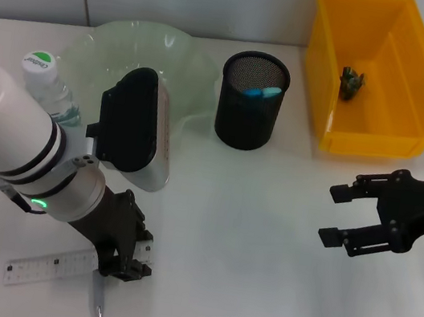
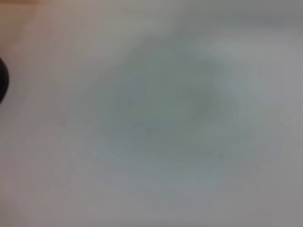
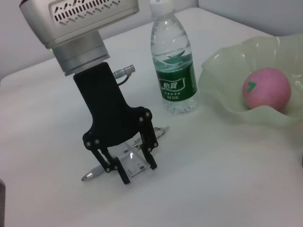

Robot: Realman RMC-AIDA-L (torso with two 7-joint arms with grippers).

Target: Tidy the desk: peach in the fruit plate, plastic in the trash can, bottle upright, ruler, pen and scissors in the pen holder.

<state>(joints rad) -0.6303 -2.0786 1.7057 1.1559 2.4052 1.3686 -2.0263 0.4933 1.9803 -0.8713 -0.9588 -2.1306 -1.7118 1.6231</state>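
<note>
My left gripper (image 1: 126, 264) (image 3: 138, 171) is down at the table near the front left, open, its fingers straddling one end of the clear ruler (image 1: 47, 265) (image 3: 130, 161). The silver pen (image 1: 97, 299) (image 3: 94, 172) lies right beside it. Behind stands the bottle (image 1: 46, 82) (image 3: 173, 66), upright. The pink peach (image 3: 266, 88) rests in the pale green fruit plate (image 1: 174, 46) (image 3: 222, 75). Crumpled plastic (image 1: 351, 82) lies in the yellow trash can (image 1: 380, 130). Blue handles (image 1: 260, 92) show inside the black mesh pen holder (image 1: 249, 116); whether they are the scissors I cannot tell. My right gripper (image 1: 346, 217) hovers open at the right.
The left arm's white forearm and black camera housing (image 1: 132, 125) hang over the plate's front edge. The left wrist view is only a blur of pale surface. Bare tabletop lies between the two grippers.
</note>
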